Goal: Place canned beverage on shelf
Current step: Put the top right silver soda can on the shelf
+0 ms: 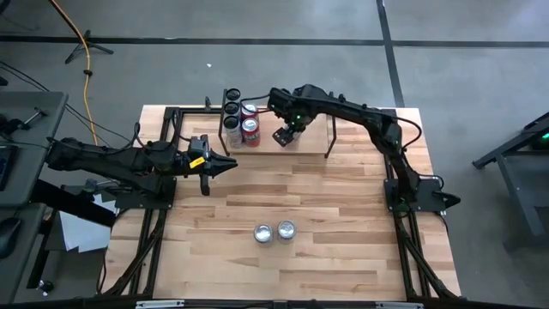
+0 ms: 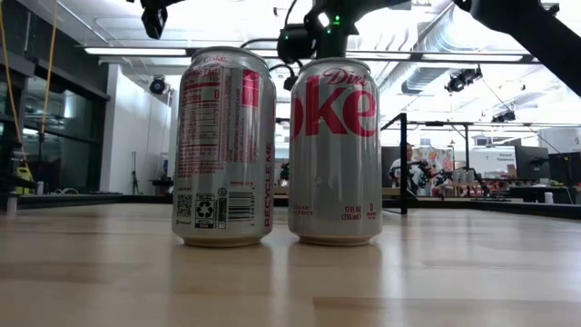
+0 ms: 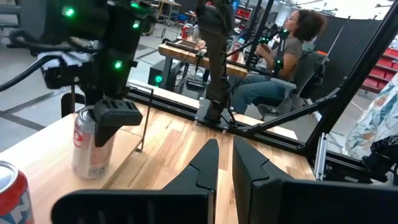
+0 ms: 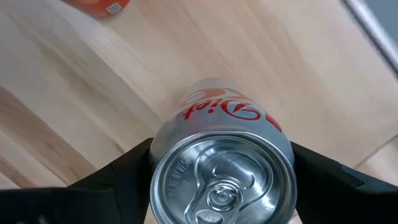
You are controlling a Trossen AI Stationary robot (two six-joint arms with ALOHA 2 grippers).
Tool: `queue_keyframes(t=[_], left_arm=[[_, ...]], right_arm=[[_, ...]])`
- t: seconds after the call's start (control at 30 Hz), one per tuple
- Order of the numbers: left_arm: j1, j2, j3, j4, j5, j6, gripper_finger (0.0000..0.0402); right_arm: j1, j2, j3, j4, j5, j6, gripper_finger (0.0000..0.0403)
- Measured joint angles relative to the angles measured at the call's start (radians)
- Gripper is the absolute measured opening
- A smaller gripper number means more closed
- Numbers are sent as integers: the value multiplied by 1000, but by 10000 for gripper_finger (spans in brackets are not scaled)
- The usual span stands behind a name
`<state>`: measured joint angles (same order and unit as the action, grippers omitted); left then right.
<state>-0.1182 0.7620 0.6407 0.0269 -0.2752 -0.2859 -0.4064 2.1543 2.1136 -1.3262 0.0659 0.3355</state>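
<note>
Silver can (image 4: 221, 168) gripped in right gripper (image 4: 221, 177) over shelf (image 1: 313, 142), placing step; next lower, release. Left gripper (image 1: 225, 166) shut, idle mid-left.

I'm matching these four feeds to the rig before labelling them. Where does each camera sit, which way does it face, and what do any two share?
High view: overhead, straight down on the table; both arms, shelf.
Low view: tabletop height, level across; two Diet Coke cans up close, arms overhead.
Left wrist view: on the left arm, past the shut left gripper toward the right arm.
Right wrist view: looking down between the right gripper fingers onto the silver can.
Shared: both wrist views show that can.
</note>
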Motion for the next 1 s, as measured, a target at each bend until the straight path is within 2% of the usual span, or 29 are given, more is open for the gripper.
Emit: queue_keyframes(t=[0.23,0.4,0.47,0.7,1.0], left_arm=[[0,0,0,0,0,0,3],[0,0,0,0,0,0,3],[0,0,0,0,0,0,3],[0,0,0,0,0,0,3],[0,0,0,-5,0,0,3]], right_arm=[[-6,15,2,17,-25,4,292],[-6,21,-1,44,-22,4,371],[-6,20,-1,47,-22,4,388],[-7,21,18,30,-17,-24,383],[-5,19,234,-59,19,-140,384]])
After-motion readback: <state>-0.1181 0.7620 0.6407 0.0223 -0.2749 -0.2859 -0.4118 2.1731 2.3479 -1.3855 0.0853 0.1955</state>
